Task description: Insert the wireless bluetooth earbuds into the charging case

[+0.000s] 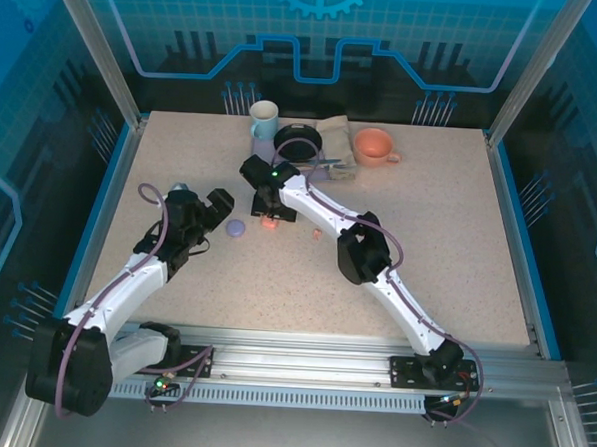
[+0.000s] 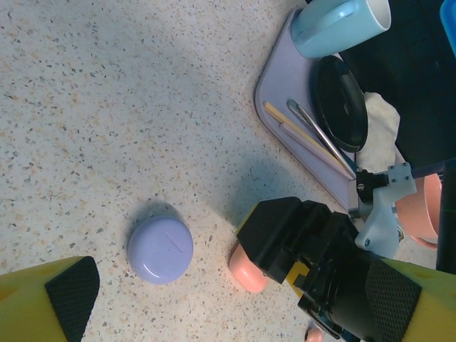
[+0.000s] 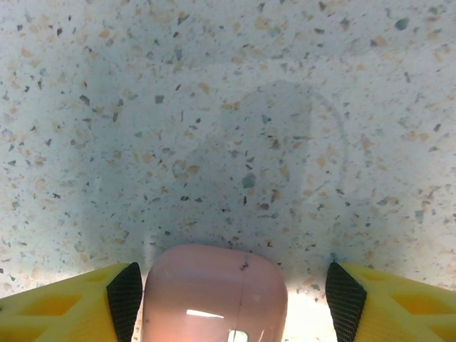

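On the speckled table [image 1: 427, 250], your two arms reached in from the near rail. A tray [image 2: 281, 107] with a pale blue mug [image 1: 264, 120] and a black bowl [image 1: 299, 141] sat at the far edge. Your left gripper [image 1: 221, 207] hung with its fingers [image 2: 50, 303] spread wide and nothing between them. The lilac case [image 2: 160, 249] lay shut just ahead of it. Your right gripper [image 1: 270, 210] stood low over the pink case [image 3: 214, 292], jaws parted and straddling it. One pad [image 3: 126, 299] sat just beside the case, and the other [image 3: 345, 299] stood clear of it. The two cases lay near each other, not touching. One small pink earbud [image 1: 317, 234] lay loose on the table, right of the pink case and outside both cases.
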Robot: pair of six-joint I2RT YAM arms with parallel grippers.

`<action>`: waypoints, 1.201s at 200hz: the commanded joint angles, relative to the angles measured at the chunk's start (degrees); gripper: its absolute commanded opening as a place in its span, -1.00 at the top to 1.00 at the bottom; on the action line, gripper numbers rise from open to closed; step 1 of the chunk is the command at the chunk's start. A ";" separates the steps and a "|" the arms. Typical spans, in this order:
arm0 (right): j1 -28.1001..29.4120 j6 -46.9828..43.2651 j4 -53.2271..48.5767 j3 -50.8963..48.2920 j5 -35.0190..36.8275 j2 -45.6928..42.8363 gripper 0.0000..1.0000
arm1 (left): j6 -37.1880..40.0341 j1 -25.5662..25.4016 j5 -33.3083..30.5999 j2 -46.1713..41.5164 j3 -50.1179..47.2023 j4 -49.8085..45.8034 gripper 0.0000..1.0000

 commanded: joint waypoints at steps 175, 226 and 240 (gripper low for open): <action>1.06 -15.95 6.96 -23.75 2.47 -17.59 -0.55 | 1.15 1.02 2.66 -0.88 1.39 -1.42 -0.98; -1.50 -26.89 7.83 -24.88 0.39 -15.37 -0.55 | 1.74 1.02 2.96 -0.18 2.38 -1.66 -0.98; -1.81 -28.42 8.08 -25.99 -0.03 -15.45 -0.55 | 1.63 1.00 3.18 0.29 2.63 -1.42 -0.98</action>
